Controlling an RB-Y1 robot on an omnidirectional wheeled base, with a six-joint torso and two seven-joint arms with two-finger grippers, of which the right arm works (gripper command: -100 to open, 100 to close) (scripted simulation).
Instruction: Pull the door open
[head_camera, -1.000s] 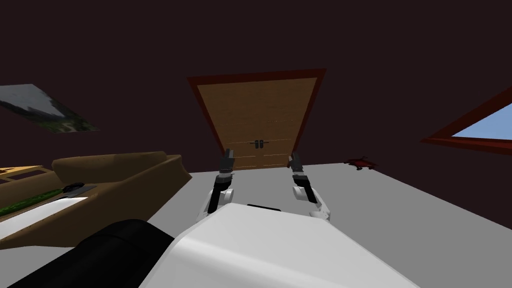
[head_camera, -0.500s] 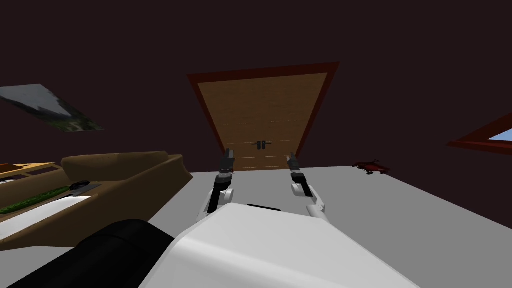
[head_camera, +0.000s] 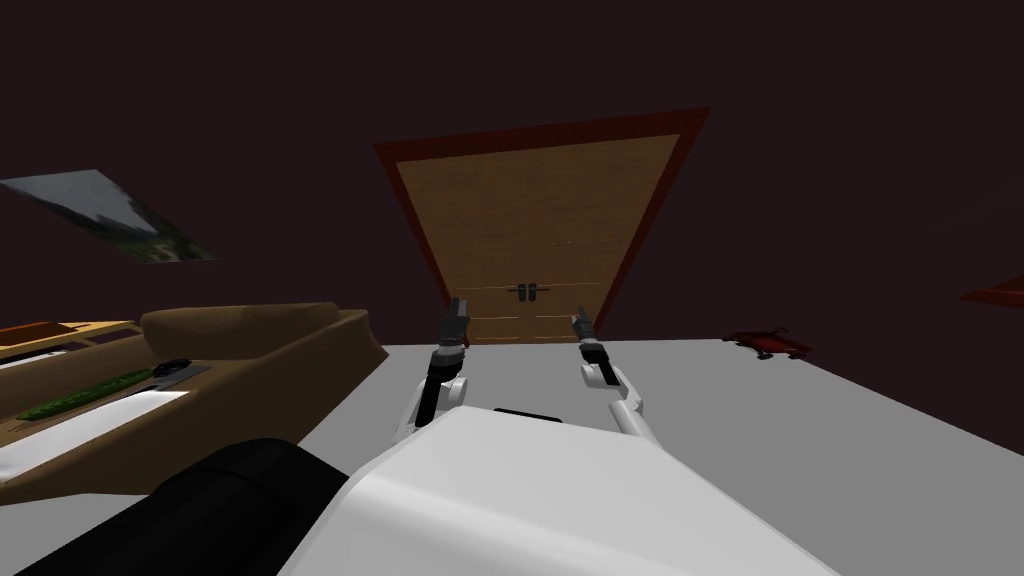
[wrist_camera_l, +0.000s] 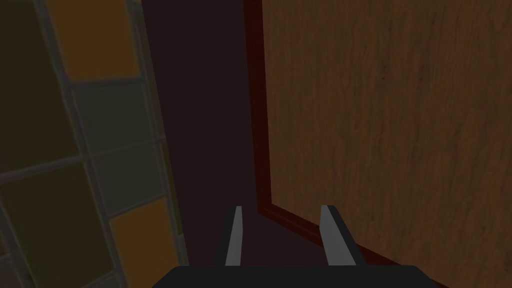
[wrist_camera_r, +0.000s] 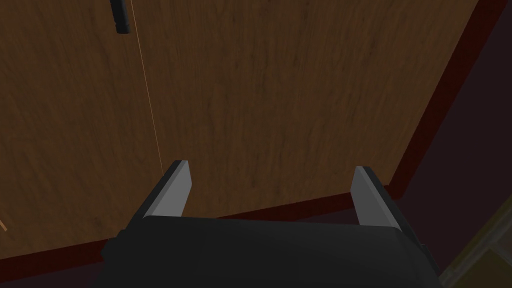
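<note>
Wooden double door (head_camera: 540, 220) dead ahead of me, closed in its red frame (wrist_camera_l: 255, 100), 2 dark handles (head_camera: 528, 292) at the middle seam, right gripper (wrist_camera_r: 271, 166) spread wide and empty facing the wood, left gripper (wrist_camera_l: 281, 207) parted and empty by the frame's corner, sofa (head_camera: 250, 345) to my left.

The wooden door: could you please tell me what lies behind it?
Nothing behind it shows: the door is shut in its dark red frame and covers whatever lies beyond. Only two dark handles sit on its face.
</note>
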